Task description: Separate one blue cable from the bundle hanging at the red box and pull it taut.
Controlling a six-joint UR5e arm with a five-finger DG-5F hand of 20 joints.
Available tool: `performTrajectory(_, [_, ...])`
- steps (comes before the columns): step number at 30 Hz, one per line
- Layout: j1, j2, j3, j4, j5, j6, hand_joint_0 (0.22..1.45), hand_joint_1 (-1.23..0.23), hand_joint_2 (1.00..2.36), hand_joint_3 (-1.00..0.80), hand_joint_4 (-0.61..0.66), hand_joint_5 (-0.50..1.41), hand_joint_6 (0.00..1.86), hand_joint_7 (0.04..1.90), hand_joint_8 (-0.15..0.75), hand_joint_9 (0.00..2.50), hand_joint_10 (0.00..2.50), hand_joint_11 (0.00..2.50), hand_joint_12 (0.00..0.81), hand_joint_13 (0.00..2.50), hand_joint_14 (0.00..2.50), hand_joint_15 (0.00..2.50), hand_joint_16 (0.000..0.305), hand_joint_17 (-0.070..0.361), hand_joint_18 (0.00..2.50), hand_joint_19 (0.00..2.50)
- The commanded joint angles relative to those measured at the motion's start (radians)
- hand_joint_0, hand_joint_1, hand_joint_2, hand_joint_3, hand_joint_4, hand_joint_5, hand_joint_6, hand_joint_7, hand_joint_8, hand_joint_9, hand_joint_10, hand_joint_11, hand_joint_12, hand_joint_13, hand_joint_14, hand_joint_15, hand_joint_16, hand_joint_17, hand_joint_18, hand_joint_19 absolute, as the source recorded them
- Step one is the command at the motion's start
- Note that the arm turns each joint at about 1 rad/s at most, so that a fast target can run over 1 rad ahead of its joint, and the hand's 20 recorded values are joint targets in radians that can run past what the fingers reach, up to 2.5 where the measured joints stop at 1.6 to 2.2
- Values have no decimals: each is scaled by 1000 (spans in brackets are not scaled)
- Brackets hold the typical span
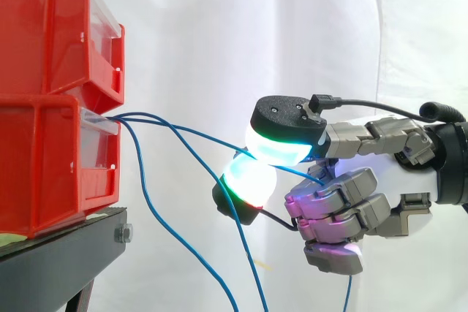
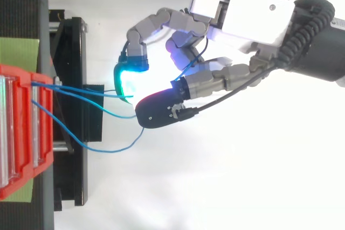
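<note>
While two loose blue strands [image 1: 148, 196] drop from the front lip of the lower red plastic bin [image 1: 44, 166] towards five o'clock in the side view, one thin blue cable [image 1: 219, 142] runs out towards three o'clock into the robot's grey-and-white hand [image 1: 409, 169]. Two glowing fingertips [image 1: 281, 147] are pinched together on it, and the other fingers are curled into the palm. The separating looks mostly done, since the held cable stands clear of the hanging ones. From above, though, a second strand seems to reach the pads, so I cannot be sure it is a single cable. The held cable shows a slight sag, so pulling it taut, away from the bin, is what I judge is left.
</note>
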Motion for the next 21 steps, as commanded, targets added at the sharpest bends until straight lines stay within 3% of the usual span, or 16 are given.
performTrajectory(1, [0, -1, -1, 0, 0, 0, 683, -693, 1009, -76, -59, -169, 971, 1130, 359, 842, 1810, 1041, 407, 860, 1811, 1060, 50, 112, 1139, 1414])
performTrajectory(21, [0, -1, 0, 0, 0, 0, 684, -694, 1009, -71, -57, -169, 971, 1141, 351, 826, 1917, 1038, 403, 858, 1823, 1036, 50, 113, 1144, 1414])
